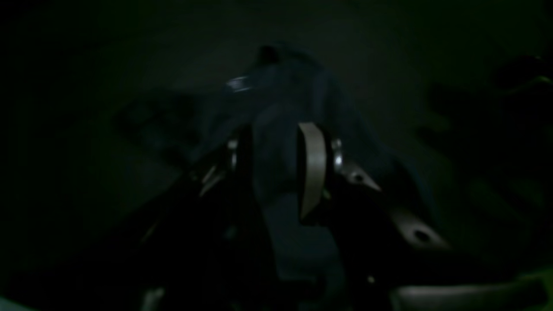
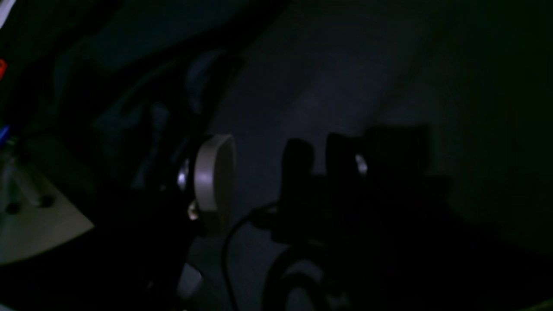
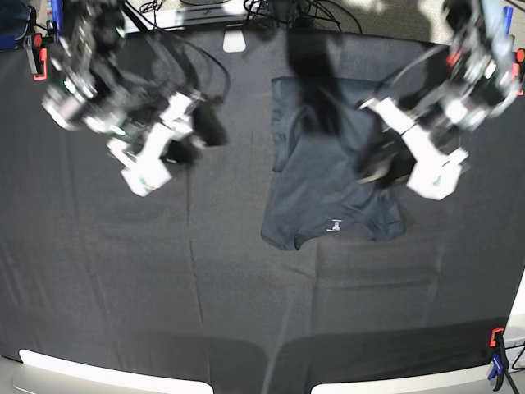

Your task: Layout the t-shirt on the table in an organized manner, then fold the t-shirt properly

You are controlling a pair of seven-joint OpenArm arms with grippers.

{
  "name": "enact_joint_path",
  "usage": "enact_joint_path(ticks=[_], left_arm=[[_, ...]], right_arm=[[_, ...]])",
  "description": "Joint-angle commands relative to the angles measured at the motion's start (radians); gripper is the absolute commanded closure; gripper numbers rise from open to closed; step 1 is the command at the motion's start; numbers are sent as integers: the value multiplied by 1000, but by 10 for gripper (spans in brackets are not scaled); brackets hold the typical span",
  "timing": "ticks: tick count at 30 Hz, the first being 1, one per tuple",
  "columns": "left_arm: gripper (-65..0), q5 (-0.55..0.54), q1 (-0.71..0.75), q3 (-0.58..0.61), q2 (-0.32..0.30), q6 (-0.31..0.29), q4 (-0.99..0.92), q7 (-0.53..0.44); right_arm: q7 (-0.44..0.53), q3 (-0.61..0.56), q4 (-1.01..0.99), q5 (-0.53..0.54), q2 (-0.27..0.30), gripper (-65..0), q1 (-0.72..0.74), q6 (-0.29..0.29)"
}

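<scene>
The dark navy t-shirt [image 3: 320, 197] lies wrinkled right of the middle of the black table [image 3: 123, 271]. Its neck with the small white label [image 3: 335, 226] points to the near edge. My left gripper [image 3: 379, 168] is at the shirt's right side. In the left wrist view, bluish shirt fabric [image 1: 293, 82] fills the gap of that gripper [image 1: 276, 151], but it is part open above the cloth. My right gripper [image 3: 205, 131] hovers left of the shirt, apart from it. In the right wrist view the right gripper [image 2: 255, 160] stands open, with only bare table [image 2: 302, 86] between its fingers.
Orange clamps grip the table at the far left corner [image 3: 37, 61] and the near right corner [image 3: 496, 336]. A white object [image 3: 234, 38] and cables [image 3: 279, 10] lie along the far edge. Pale strips [image 3: 82, 369] run under the near edge.
</scene>
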Motion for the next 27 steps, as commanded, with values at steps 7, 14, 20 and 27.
enact_joint_path(ticks=[7,14,20,27], left_arm=[[-159,-39,215,-145,-8,-27,52,9],[-159,-39,441,-214,-8,-28,52,20],[-159,-38,571,-216,-8,-31,31,36],[-159,-39,570,-216,-8,-32,-263,22]], right_arm=[[-13,190,193,124,7,-325,-177,14],[-49,365,257,222,-30,-325,-399,14],[-49,454,245,104,-152,-325,-559,14],[-49,452,62,-44,-200,-325,-647,14]])
